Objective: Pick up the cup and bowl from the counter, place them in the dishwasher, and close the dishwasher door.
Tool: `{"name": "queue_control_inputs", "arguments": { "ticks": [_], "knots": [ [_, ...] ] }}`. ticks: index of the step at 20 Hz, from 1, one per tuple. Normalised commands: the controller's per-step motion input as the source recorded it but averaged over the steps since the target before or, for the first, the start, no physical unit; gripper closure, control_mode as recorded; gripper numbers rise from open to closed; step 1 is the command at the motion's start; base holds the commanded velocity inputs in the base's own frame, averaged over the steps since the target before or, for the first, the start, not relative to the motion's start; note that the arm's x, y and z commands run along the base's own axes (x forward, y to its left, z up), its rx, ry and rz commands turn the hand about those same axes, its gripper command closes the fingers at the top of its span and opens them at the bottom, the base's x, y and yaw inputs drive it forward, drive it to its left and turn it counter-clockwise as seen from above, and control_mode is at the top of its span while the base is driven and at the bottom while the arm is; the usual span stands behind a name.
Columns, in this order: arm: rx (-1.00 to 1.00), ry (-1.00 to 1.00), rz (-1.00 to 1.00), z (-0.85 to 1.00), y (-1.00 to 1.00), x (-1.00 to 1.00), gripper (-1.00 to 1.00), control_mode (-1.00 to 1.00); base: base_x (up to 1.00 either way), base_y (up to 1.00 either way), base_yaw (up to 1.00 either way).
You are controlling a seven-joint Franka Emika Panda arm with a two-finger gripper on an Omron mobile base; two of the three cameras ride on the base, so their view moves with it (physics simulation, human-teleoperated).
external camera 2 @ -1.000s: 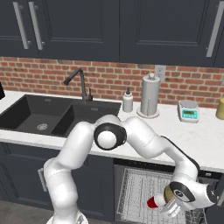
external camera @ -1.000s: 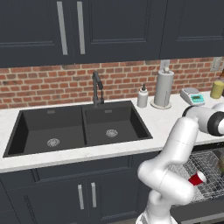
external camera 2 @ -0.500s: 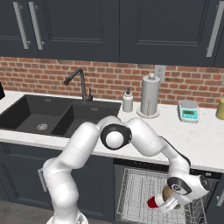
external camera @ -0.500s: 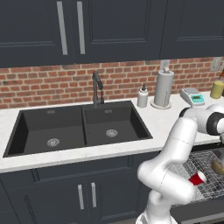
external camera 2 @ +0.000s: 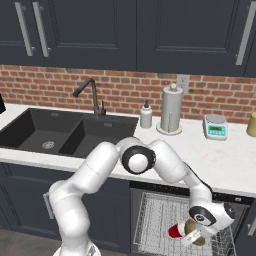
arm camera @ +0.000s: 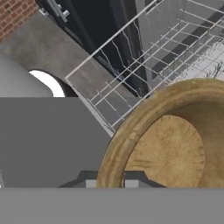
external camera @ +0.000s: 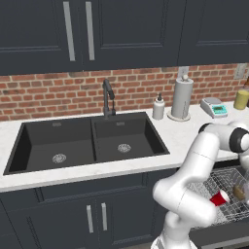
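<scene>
Nearest, low over the pulled-out wire rack [external camera 2: 160,215] of the dishwasher [external camera 2: 235,205], the claw [external camera 2: 196,234] is clenched on the rim of the olive-brown bowl [arm camera: 175,144], which hangs above the rack's wires. Just beside it the red cup [external camera 2: 176,231] lies on its side in the rack. Above runs the white marbled worktop [external camera: 97,170] with its black double sink [external camera: 87,143] and dark faucet [external camera: 108,97]. Farther back along the brick wall [external camera 2: 125,90] stand a soap dispenser [external camera 2: 145,115], a paper towel roll [external camera 2: 171,109], a small scale [external camera 2: 215,126] and a yellowish jar [external camera: 241,98], under dark upper cabinets [external camera: 97,29].
</scene>
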Motion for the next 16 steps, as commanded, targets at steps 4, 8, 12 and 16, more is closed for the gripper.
{"name": "queue_control_inputs", "arguments": {
  "ticks": [4,8,12,16],
  "knots": [
    [0.00,0.00,-0.04,-0.30,-0.17,0.00,1.00,-1.00,0.00,0.00,0.00],
    [0.05,-0.07,-0.07,-0.04,-0.37,0.00,1.00,-1.00,0.00,0.00,0.00],
    [0.06,-0.07,-0.06,0.00,-0.23,0.08,1.00,-1.00,0.00,0.00,0.00],
    [0.00,0.00,0.00,-0.01,0.00,0.40,1.00,-1.00,0.00,0.00,0.00]
  ]
}}
